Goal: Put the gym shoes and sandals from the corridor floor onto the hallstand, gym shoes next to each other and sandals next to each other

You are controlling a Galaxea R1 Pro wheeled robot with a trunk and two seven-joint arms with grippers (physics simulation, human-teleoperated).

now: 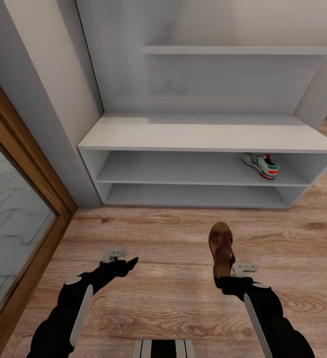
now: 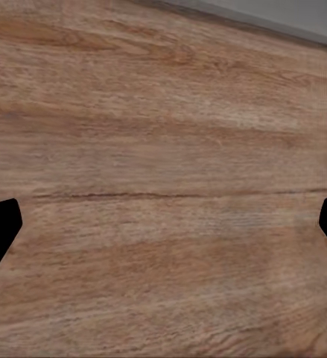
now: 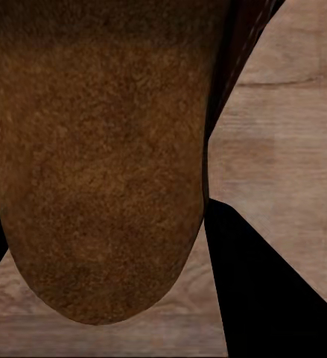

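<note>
Right tool [image 1: 222,278] is clamped on a brown sandal [image 1: 221,246], its heel end in plain view between the fingers, rough tan footbed filling the wrist view. Left tool [image 1: 128,263] is spread apart over the wood-grain floor [image 1: 173,298]. One sneaker [image 1: 261,165], partly cut off, sits on the pale rack [image 1: 203,136], upper shelf.

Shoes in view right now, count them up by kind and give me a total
White lace-up gym shoe with green stripes, on the pale grey shoe rack's upper shelf: 1
Dark-brown leather sandal, held in the right tool: 1
Total: 2
</note>
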